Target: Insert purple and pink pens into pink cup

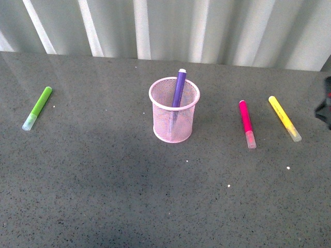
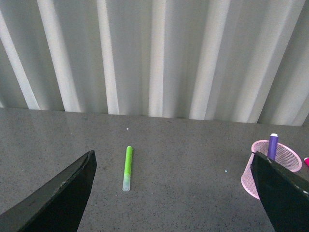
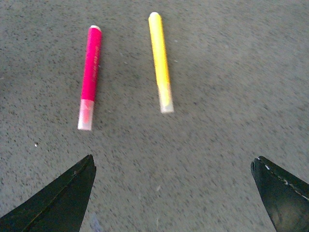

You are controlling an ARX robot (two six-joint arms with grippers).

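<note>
The pink mesh cup stands upright mid-table, and the purple pen stands inside it, leaning on the far rim. The cup and the purple pen also show in the left wrist view. The pink pen lies flat on the table to the right of the cup, clear cap toward me; it also shows in the right wrist view. My left gripper is open and empty, above the table left of the cup. My right gripper is open and empty, short of the pink pen.
A yellow marker lies to the right of the pink pen, also in the right wrist view. A lime-green marker lies at the far left, also in the left wrist view. Corrugated wall behind the table. A dark arm part sits at the right edge.
</note>
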